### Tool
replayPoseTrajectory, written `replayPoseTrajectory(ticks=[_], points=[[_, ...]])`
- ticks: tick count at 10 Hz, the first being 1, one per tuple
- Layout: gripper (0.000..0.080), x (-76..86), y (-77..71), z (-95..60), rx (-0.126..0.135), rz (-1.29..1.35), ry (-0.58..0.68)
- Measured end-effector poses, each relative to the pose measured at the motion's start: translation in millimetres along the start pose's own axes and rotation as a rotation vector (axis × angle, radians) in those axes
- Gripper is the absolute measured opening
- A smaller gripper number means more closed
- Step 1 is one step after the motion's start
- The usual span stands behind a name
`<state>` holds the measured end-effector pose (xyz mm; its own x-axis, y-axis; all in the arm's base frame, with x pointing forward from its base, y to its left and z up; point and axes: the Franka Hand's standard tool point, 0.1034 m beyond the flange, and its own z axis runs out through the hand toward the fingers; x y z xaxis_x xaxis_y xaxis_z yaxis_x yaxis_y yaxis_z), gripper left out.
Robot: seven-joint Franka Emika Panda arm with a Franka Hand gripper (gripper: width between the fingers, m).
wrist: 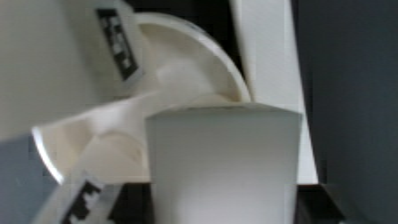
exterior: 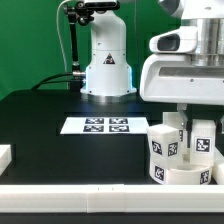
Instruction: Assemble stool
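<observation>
This is a robotics lab, staged for recording: a green backdrop [exterior: 30, 40] hangs behind a black table [exterior: 40, 115], the white arm's base [exterior: 107, 62] sits bolted at the far edge, and a marker board [exterior: 96, 126] printed with square tags lies flat on the table.

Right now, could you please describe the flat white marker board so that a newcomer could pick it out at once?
Start at the black table and the white robot base at its far edge. Just in front of that base lies the marker board, a thin flat white rectangular sheet printed with four black-and-white square tags. Unlike the chunky tagged white plastic stool parts at the exterior view's right, it lies completely flat.
</observation>
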<state>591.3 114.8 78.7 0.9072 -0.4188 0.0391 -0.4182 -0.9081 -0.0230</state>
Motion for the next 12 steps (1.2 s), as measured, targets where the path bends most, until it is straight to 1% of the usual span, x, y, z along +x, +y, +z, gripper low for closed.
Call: replayPoseTrajectory(ticks=[1,4,10,11,12], points=[[0.0338,-0.9,1.0,0.1,-0.002,0.104,-0.007],[0.0338,-0.3,1.2,0.1,-0.002,0.276,-0.006],[0.0338,-0.5,0.3,0.1,0.006,0.605,-0.013],[0.0338,-0.8,-0.3,0.1,0.011,0.692,-0.018],[0.0338,0.0,-0.4,0.2,0.021,0.769,-0.019]])
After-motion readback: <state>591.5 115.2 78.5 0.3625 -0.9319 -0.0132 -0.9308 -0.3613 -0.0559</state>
